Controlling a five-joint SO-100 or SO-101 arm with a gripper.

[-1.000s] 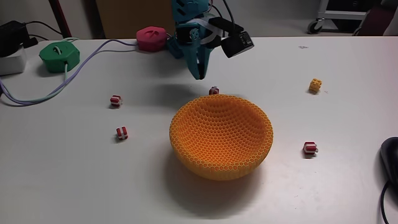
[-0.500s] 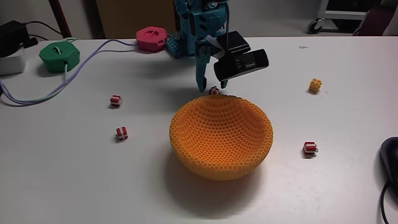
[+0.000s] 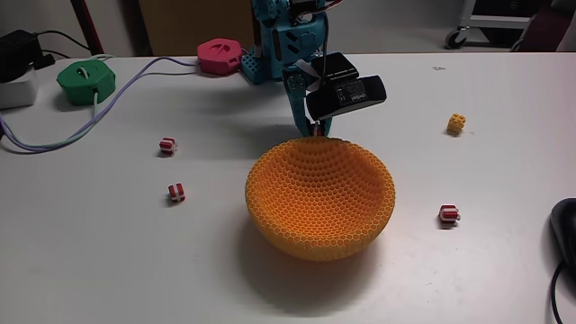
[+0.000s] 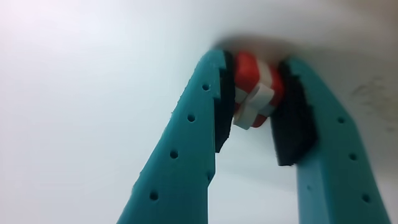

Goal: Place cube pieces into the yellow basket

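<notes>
Nearest in the wrist view: claw (image 4: 255, 112) clamped on a red-and-white cube piece (image 4: 254, 90), gripped near the pad tips, low on the table (image 3: 135, 243). Could slip out on lifting. Just behind the yellow basket (image 3: 319, 193) rim; could knock it. Farther off, other cubes scattered.

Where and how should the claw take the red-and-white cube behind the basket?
Across two opposite flat faces, coming down from above: the wrist view shows the cube squarely between the claw's pads, and the yellow basket blocks the near side.
</notes>
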